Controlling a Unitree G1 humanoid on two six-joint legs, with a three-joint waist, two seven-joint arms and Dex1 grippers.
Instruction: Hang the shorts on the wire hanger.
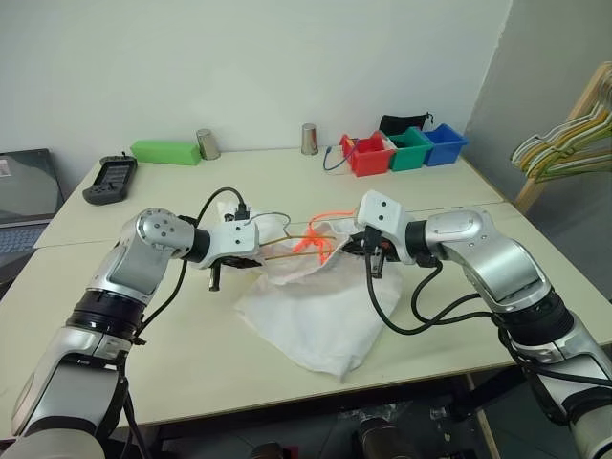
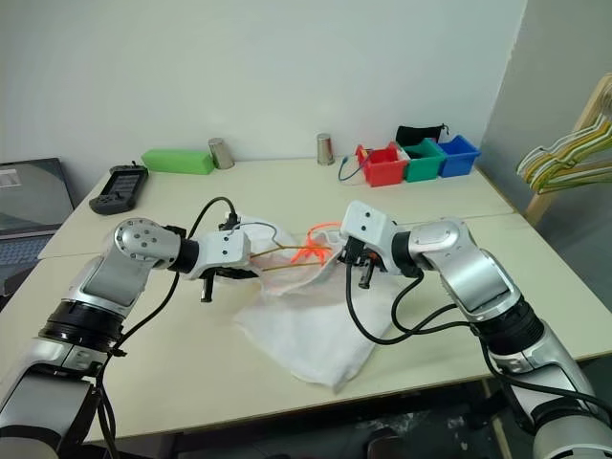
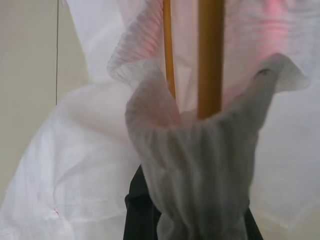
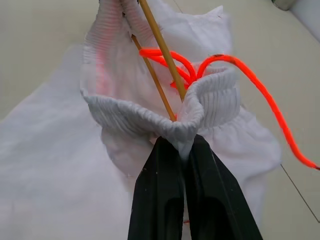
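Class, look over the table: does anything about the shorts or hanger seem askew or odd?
Yes. The shorts are held up, waistband bunched in both shut grippers, left gripper and right gripper. The hanger runs inside the waistband, and the drawstring trails loose.

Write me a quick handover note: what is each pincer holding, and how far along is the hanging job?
Left pincer: shut on the shorts' waistband.
Right pincer: shut on the waistband's other side, near the orange drawstring.
Wire hanger: its yellow wires pass into the waistband opening held between both pincers above the table.
Done: shorts gripped, hanger partly inside.
Left: settle the shorts on the hanger, then release.
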